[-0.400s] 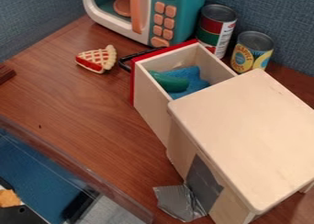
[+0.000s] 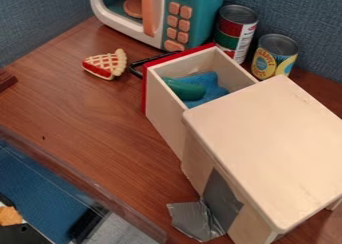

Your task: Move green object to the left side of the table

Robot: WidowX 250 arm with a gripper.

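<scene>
The green object (image 2: 186,90), rounded and elongated, lies inside the open wooden drawer (image 2: 164,119), on a blue cloth (image 2: 208,83). The drawer has a red front with a black handle and sticks out of a pale wooden cabinet (image 2: 267,143). The brown wooden table (image 2: 87,118) extends to the left of the drawer.
A toy pie slice (image 2: 107,64) lies left of the drawer handle. Behind stand a teal toy microwave (image 2: 200,18) and two cans (image 2: 235,32), (image 2: 274,55). Silver tape (image 2: 197,220) hangs at the cabinet's foot. A clear plastic edge (image 2: 73,183) crosses the lower left.
</scene>
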